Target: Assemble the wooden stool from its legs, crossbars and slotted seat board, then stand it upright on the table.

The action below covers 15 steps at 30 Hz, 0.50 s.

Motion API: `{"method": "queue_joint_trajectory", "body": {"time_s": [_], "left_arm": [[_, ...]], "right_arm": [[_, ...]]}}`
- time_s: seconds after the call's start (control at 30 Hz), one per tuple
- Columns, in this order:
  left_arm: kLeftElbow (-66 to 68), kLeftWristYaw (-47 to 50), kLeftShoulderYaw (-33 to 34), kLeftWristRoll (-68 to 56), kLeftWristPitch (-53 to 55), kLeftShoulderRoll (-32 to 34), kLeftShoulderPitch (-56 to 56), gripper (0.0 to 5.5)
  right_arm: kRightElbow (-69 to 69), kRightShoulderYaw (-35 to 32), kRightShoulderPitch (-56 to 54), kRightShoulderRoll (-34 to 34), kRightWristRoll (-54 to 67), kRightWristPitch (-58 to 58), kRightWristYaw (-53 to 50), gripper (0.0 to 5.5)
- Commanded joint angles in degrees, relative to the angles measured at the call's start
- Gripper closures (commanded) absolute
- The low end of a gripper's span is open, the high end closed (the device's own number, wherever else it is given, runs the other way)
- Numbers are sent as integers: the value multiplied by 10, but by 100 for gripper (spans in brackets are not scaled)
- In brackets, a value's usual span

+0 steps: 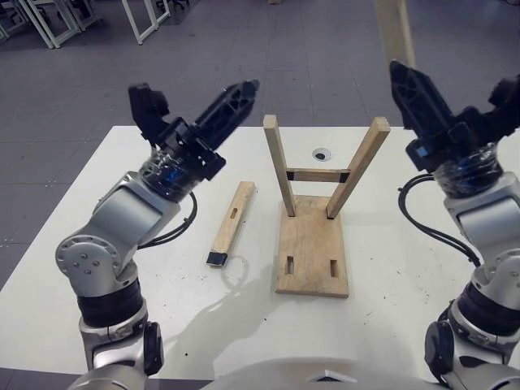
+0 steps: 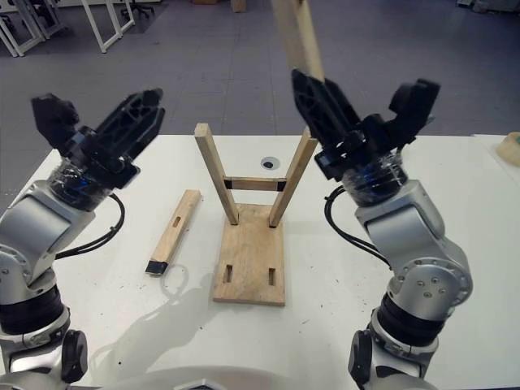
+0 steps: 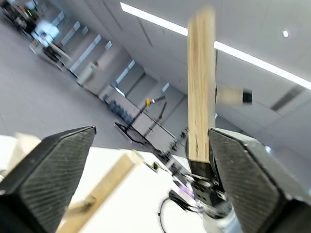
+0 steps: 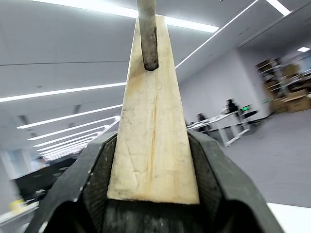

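On the table, what do you have standing? (checker)

Entry: your seat board lies flat mid-table. Two legs are plugged into its far slots and lean apart toward their tops. One crossbar joins them. The two near slots show as open cuts. A round hole sits in the tabletop behind the legs. (recorder)

Loose parts? (checker)

One loose leg lies flat just left of the board, not touching it, with its slot facing up. (recorder)

Tools? (checker)

Your right gripper is clamped on the held leg, which slants upward, raised above the table's right side and well apart from the board. A crossbar stub sticks out sideways from that leg. Your left gripper is spread wide, holding nothing, raised over the table's left half. (recorder)

Markings? (checker)

Log black tape bands at both ends of the fitted crossbar, on the stub's tip and on the loose leg's near end. Lettering: cannot tell. (recorder)
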Motion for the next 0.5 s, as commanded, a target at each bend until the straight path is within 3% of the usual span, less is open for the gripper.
{"method": "queue_joint_trajectory", "body": {"time_s": [0.03, 0.3, 0.5], "left_arm": [[-11, -38, -29, -24, 16, 26, 9, 57], [-35, -99, -50, -96, 8, 34, 36, 57], [-44, -128, -55, -96, -4, 34, 38, 57]], "right_arm": [[9, 50, -8, -19, 112, 23, 28, 349], [42, 92, 12, -64, 256, 36, 89, 349], [47, 132, 54, -93, 230, 58, 136, 349]]}}
